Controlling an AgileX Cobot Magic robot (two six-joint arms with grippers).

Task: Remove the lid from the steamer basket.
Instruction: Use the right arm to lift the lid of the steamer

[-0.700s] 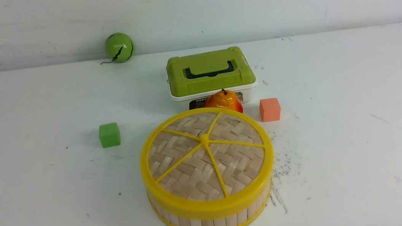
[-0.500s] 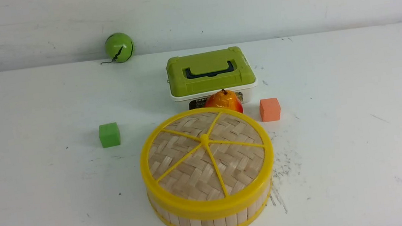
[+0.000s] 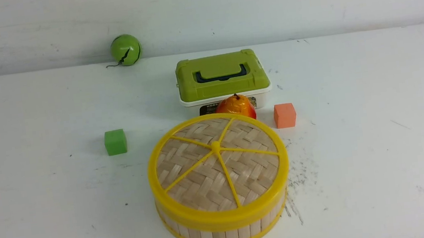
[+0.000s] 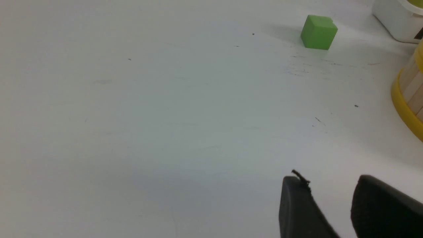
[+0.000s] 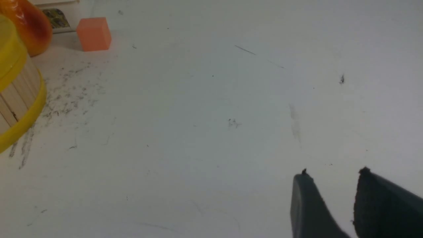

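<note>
The round lid of woven tan bamboo, with a thick yellow rim and thin spokes, sits closed on the steamer basket near the front middle of the table. The basket's slatted wall shows at the edge of the left wrist view and of the right wrist view. Neither arm shows in the front view. My left gripper hovers open over bare table, well away from the basket. My right gripper is also open over bare table, holding nothing.
Behind the basket stand a green-lidded white box and an orange-red pear. An orange cube lies right of the pear, a green cube left of the basket, and a green ball by the back wall.
</note>
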